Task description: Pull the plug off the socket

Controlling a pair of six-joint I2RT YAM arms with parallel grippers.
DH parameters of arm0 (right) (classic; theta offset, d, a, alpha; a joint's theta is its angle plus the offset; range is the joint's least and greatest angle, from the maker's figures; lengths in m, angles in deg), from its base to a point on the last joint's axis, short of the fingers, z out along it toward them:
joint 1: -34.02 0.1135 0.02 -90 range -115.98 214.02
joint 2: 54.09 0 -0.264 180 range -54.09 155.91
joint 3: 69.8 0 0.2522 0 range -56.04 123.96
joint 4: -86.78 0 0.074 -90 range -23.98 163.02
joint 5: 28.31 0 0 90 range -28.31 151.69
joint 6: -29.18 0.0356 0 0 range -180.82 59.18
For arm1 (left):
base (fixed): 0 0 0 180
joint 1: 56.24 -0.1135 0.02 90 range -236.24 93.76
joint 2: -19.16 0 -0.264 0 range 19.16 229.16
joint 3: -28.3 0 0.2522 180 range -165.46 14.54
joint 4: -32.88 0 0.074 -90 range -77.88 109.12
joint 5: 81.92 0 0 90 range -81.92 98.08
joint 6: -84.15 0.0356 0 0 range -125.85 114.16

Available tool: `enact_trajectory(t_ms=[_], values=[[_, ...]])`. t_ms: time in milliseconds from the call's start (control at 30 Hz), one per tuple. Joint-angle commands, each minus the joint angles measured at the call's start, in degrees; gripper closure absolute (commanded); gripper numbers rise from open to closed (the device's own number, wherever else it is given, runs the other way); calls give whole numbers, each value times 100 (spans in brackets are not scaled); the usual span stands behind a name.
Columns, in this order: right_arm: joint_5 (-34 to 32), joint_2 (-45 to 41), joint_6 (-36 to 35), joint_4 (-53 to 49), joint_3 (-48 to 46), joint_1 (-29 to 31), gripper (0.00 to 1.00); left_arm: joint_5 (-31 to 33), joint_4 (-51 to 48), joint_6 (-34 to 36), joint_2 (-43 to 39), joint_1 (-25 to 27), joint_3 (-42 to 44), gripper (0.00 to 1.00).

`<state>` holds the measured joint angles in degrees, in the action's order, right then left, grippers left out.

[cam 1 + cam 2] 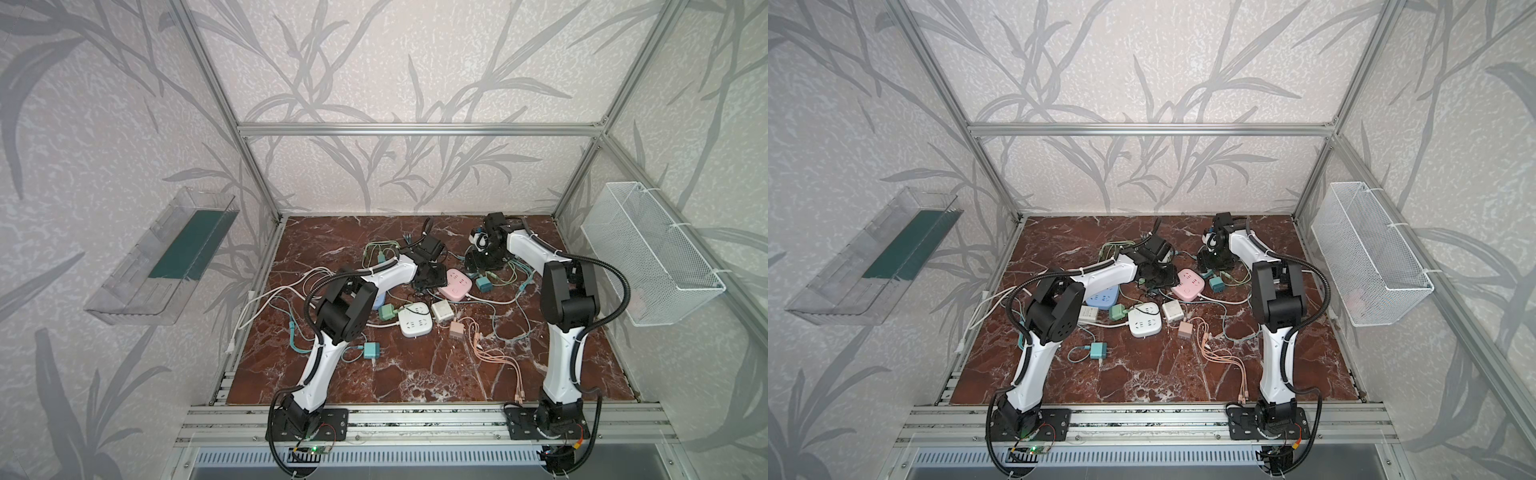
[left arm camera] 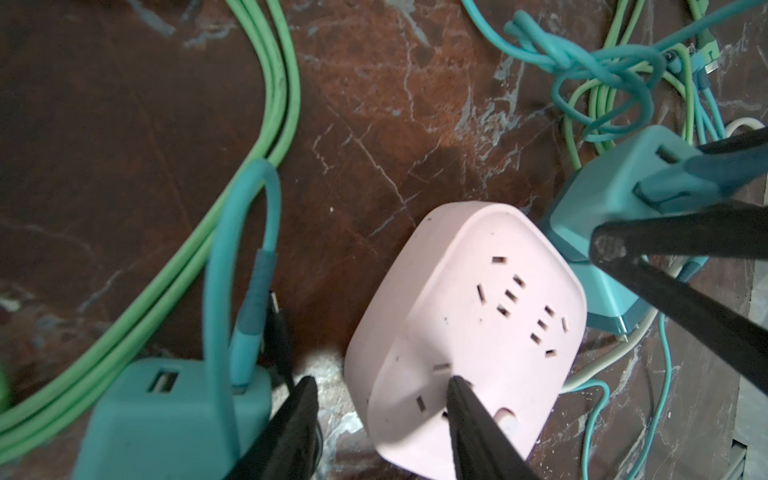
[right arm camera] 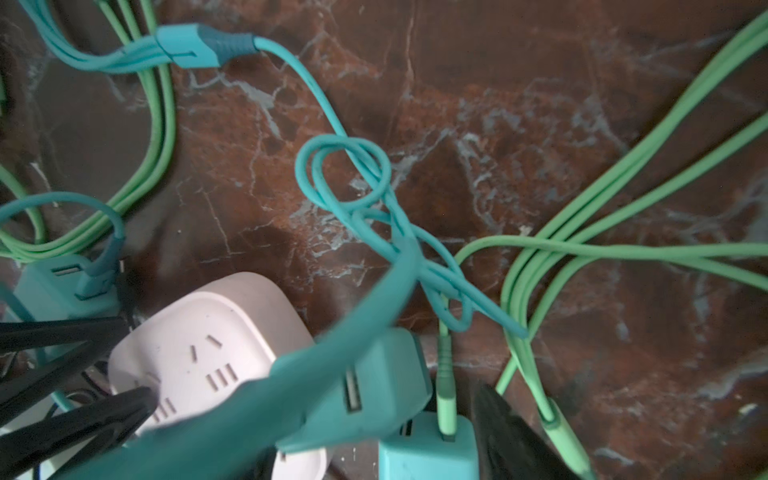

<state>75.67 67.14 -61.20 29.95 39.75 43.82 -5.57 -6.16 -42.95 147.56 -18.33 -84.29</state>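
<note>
The pink socket (image 2: 469,332) (image 1: 457,284) lies flat on the marble table, its slots empty. My left gripper (image 2: 384,399) (image 1: 432,278) is open over the socket's near corner. One finger (image 2: 469,419) rests on the socket's face and the other stands on the table beside it. A teal plug (image 3: 365,386) (image 2: 615,195), with its teal cable attached, is off the socket just past its far edge. It looks blurred and tilted. My right gripper (image 3: 374,399) (image 1: 478,266) is open around it; one finger (image 3: 511,436) stands clear of the plug and the other is hidden behind the cable.
A second teal adapter (image 3: 428,453) with a green cable lies under the plug, and a third (image 2: 178,415) sits by my left finger. Green and teal cables loop around. A white socket (image 1: 415,322), a white cube (image 1: 441,309) and a pink adapter (image 1: 457,330) lie nearer the front.
</note>
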Motion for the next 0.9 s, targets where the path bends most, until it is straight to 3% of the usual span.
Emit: enact_trajectory(t_ms=[0,300,433,667,867], values=[[151,-383,50,16,-54,-22,26,180,-390,28,-240,-7,101,49],[120,-775,4,102,-233,-21,25,281,-518,80,-355,-11,-34,48],[52,-1167,-22,586,-728,-55,25,392,-517,136,-494,-9,-7,48],[96,-2674,-80,2755,-2765,-193,24,827,-48,327,-1074,-11,533,37],[-893,-4118,-321,5321,-4951,-224,14,1304,307,526,-1543,-12,1033,21]])
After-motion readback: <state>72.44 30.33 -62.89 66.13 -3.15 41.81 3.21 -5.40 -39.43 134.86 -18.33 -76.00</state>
